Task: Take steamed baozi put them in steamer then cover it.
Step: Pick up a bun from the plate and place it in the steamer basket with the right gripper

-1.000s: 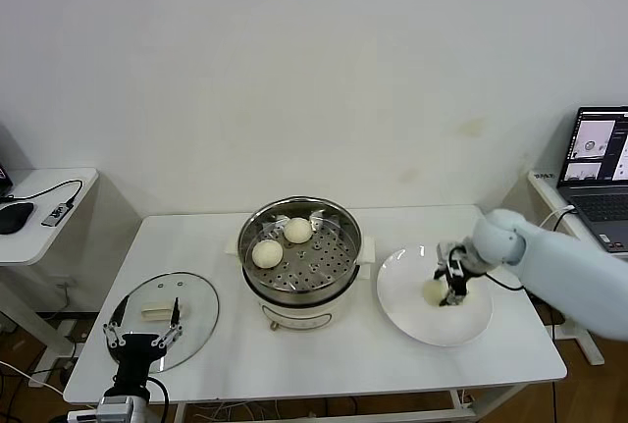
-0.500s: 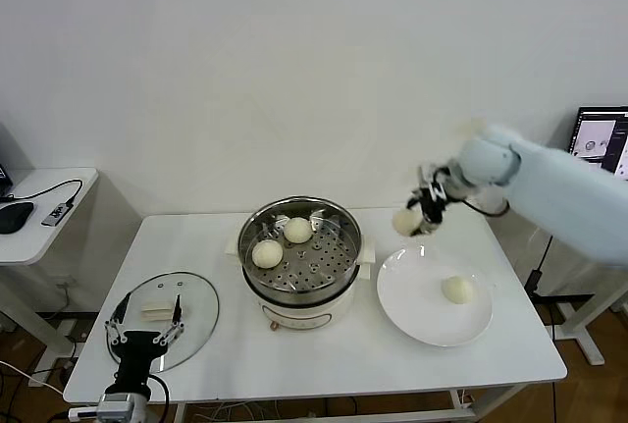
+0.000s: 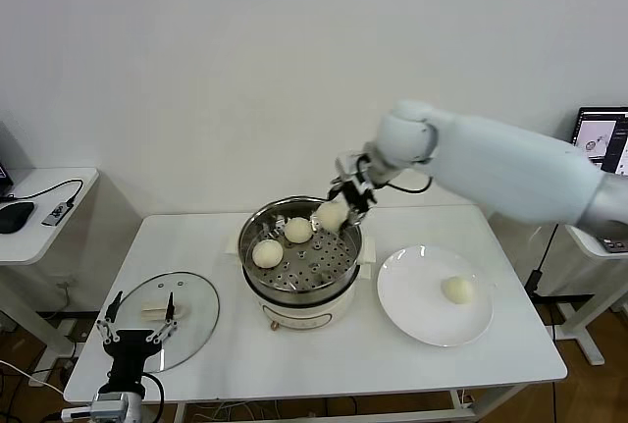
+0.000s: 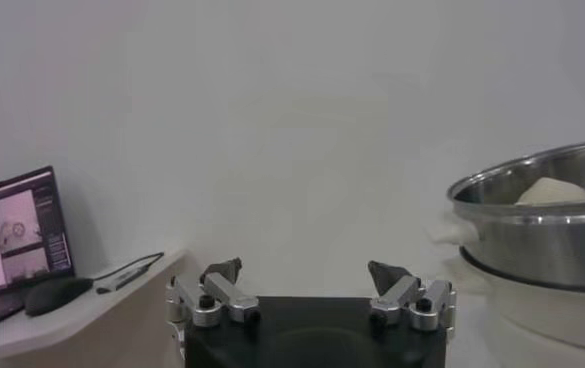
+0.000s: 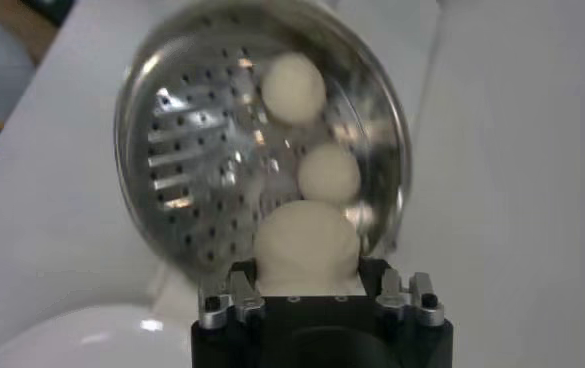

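Right gripper (image 3: 339, 209) clamped; left gripper (image 3: 134, 328) agape

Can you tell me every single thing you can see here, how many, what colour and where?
steamed baozi: four, cream-white; two on the steamer tray, one held above the steamer's rim, one on the plate.
steamer: one, shiny steel on a cream-white base; middle of the table.
cover: one, clear glass with a cream handle; flat on the table, left of the steamer.
plate: one, white; right of the steamer.
table: one, white.
laptops: two, dark, screens lit; far right and far left.
side tables: two, white; one far left, with a mouse and cable, one far right.
right gripper: jaws shut on a bun above the steamer.
left gripper: jaws open, well above the table by the cover.
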Motion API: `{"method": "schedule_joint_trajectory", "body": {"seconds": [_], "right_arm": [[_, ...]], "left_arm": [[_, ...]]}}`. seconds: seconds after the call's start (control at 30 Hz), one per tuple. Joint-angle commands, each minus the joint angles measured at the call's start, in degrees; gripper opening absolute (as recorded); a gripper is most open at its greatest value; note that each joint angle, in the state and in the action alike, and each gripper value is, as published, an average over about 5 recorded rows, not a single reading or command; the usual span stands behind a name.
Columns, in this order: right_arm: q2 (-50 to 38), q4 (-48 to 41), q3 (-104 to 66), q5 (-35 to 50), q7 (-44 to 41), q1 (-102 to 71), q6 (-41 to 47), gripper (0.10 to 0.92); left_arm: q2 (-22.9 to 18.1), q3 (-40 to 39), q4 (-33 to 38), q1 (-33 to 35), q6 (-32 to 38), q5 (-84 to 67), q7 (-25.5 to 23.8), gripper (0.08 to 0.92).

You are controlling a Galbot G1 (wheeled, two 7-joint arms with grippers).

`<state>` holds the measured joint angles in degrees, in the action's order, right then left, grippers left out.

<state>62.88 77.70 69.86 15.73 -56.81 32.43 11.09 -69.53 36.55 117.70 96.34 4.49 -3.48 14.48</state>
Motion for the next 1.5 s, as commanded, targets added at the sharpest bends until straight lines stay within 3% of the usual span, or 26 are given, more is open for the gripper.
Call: {"method": "schedule_joint_trajectory", "body": {"seconds": [0.03, 0.4, 1.03, 1.3, 1.5], "right_arm": [[9.2, -1.9, 5.0, -2.5, 1.7, -0.7, -11.7, 0.628], [12.6, -5.2, 6.9, -14.6, -0.3, -2.8, -22.4, 0.629], [11.7, -2.9, 9.1, -14.7, -1.4, -2.4, -24.6, 0.639], [10.2, -2.7, 8.2, -14.2, -1.0, -0.8, -24.5, 0.799], [5.9, -2.0, 5.8, -10.0, 1.0, 2.0, -15.3, 0.822]], "left_arm": [[-0.3, 0.1, 0.2, -0.1, 0.0, 0.0, 0.0, 0.823], [-0.6, 0.2, -0.3, 0.2, 0.6, 0.1, 0.5, 0.823], [-1.0, 0.0, -0.5, 0.4, 1.0, -0.5, 0.8, 0.823], [-1.0, 0.2, -0.3, 0.5, 0.9, -0.5, 0.8, 0.823], [-0.6, 0.6, -0.2, 0.3, 0.8, -0.7, 0.8, 0.823]]}}
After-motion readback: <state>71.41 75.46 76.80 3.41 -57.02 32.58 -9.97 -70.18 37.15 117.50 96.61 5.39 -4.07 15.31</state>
